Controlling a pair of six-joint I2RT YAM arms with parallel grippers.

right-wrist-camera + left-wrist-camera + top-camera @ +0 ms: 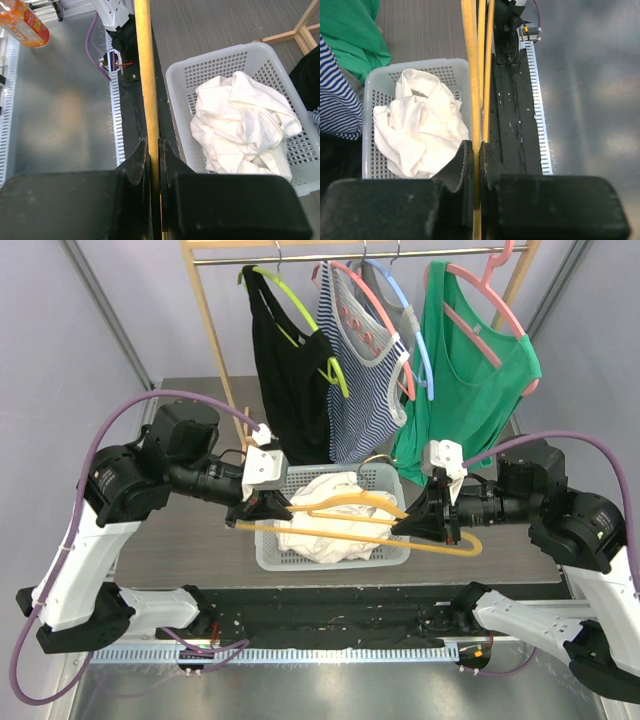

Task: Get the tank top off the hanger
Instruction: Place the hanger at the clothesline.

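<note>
A bare yellow hanger [370, 520] hangs level over the white basket [262, 550], held at both ends. My left gripper [262, 510] is shut on its left end; its bar [470, 75] runs between the pads in the left wrist view. My right gripper [418, 520] is shut on its right end; the bar [145, 75] shows there in the right wrist view. A crumpled white tank top [325, 512] lies in the basket under the hanger, off it. It also shows in the left wrist view [420, 127] and the right wrist view [240, 125].
A wooden rack [215, 340] at the back holds a black top [290, 370], a striped top [362, 380] and a green top [470, 380] on coloured hangers. An orange bottle [22, 22] lies on the metal surface at the near edge.
</note>
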